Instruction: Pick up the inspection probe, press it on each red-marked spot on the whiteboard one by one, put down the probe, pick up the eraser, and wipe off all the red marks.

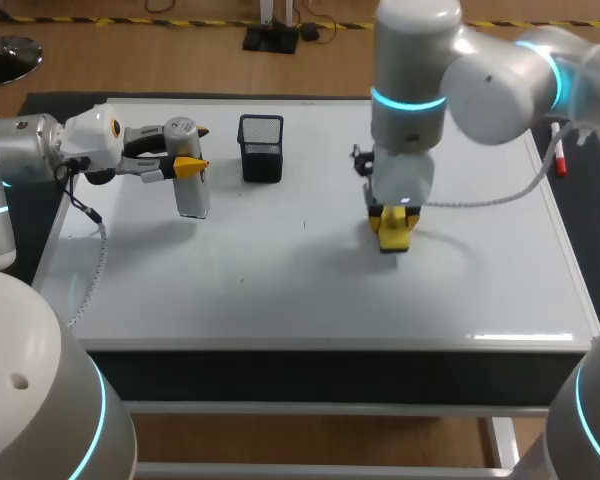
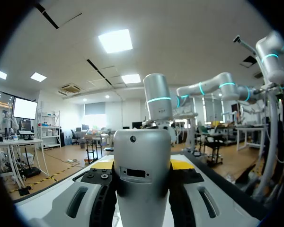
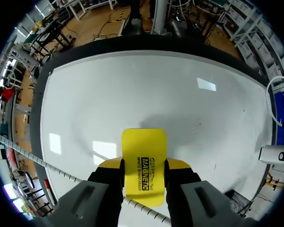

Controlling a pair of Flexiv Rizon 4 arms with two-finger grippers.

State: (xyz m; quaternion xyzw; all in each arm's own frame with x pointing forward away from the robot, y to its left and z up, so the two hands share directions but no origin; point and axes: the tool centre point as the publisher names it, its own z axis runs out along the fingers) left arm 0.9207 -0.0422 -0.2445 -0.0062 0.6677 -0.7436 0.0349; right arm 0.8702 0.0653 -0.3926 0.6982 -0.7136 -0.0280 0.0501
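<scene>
While the yellow eraser is held flat near the middle of the whiteboard, the right gripper has it clamped from above, one yellow-tipped finger on each long side edge; the eraser's felt face points down at the white surface, though whether it actually touches cannot be told. The right arm comes in from the right and bends straight down over this spot.

The silver inspection probe is well apart from the eraser, over the left part of the board; it hangs upright in the left gripper, whose fingers press on its body from two sides, a yellow tip showing at each side in the left wrist view; its lower end is well above the board. The left arm reaches in level from the left edge.

A black mesh holder stands just beside the probe, towards the board's far edge; a marker with a red end lies at the right rim.
</scene>
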